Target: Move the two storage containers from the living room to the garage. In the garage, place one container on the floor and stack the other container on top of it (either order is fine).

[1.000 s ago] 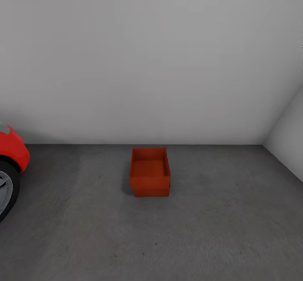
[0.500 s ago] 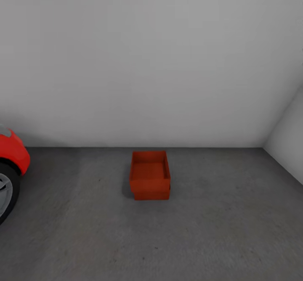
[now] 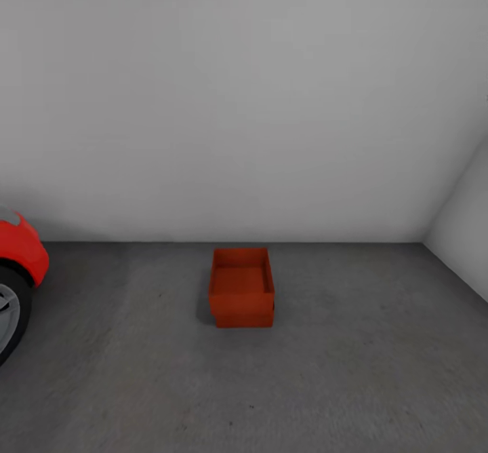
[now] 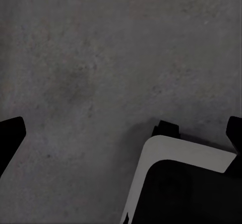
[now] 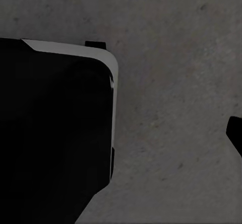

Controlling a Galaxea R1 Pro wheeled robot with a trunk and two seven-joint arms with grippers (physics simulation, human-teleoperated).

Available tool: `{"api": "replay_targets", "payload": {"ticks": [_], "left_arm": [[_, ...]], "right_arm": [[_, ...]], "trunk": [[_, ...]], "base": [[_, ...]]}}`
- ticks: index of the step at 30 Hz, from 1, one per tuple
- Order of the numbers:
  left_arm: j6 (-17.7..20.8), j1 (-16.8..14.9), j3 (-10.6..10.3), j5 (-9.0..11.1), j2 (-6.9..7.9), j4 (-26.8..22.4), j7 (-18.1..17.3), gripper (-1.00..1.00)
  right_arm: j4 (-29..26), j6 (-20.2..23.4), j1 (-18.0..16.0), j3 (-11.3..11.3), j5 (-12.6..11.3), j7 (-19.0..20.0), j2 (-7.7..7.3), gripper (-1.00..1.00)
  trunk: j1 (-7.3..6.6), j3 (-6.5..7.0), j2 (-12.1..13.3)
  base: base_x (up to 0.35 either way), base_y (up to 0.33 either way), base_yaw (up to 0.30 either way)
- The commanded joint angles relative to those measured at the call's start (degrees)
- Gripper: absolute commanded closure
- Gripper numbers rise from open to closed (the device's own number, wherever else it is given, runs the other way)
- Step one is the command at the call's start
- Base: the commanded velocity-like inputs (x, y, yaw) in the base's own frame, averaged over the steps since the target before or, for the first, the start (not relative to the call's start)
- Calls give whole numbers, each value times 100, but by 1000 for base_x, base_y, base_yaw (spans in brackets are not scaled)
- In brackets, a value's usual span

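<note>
Sitting on the concrete floor near the white wall, the bins look stacked — rigid, light, smooth-walled, so the rim is the place to grip. A red car edges in at left. Whether either tool is wide or narrow, I cannot tell.

**Soft, even light; dim wrist views**

Your head view is evenly and softly lit, with no glare. The white wall fades to grey near its base. The stacked storage containers cast a faint shadow to their left on the concrete floor, whose texture looks slightly smeared. Your wrist views are much dimmer, the floor mottled and soft, dark parts silhouetted.
</note>
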Motion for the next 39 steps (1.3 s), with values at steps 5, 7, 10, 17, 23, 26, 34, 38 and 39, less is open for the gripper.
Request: {"api": "replay_targets", "payload": {"ticks": [5, 7, 10, 17, 23, 26, 34, 38, 39], "left_arm": [[-18, -4, -49, 48, -1, 3, 12, -100], [-16, -4, -49, 51, 2, 3, 12, -100], [-16, -4, -49, 49, 0, 3, 12, -100], [20, 14, -40, 77, -7, 14, -7, -100], [44, 494, -41, 84, -14, 20, -473, -100], [45, 687, -46, 91, 0, 20, -944, -100], [0, 965, -48, 98, 30, 21, -1364, -100], [-5, 987, -49, 98, 32, 20, -1390, -100], [-10, 991, -49, 98, 29, 20, -1395, -100]], "right_arm": [[19, -24, -8, 32, 17, -19, 6, -100], [19, -22, -8, 32, 15, 2, 7, -100], [19, -20, -8, 32, 5, 50, 8, -100], [19, -19, -8, 24, -30, 103, 12, -100], [19, -19, -8, 23, -35, 120, 16, -100], [19, -19, -8, 23, -30, 126, 16, -100], [19, -19, -8, 25, -27, 133, 17, -100], [19, -19, -8, 24, -27, 135, 17, -100], [19, -19, -8, 24, -27, 135, 17, -100]], "trunk": [[1, 39, -6], [1, 58, -6], [1, 85, -6], [1, 150, -6], [1, 206, -6], [1, 234, -6], [1, 308, -6], [1, 345, -6], [1, 354, -6]], "base": [[0, 0, 0], [0, 0, 0], [0, 0, 0], [0, 0, 0], [0, 0, 0], [0, 0, 0], [0, 0, 0], [0, 0, 0], [0, 0, 0]]}}
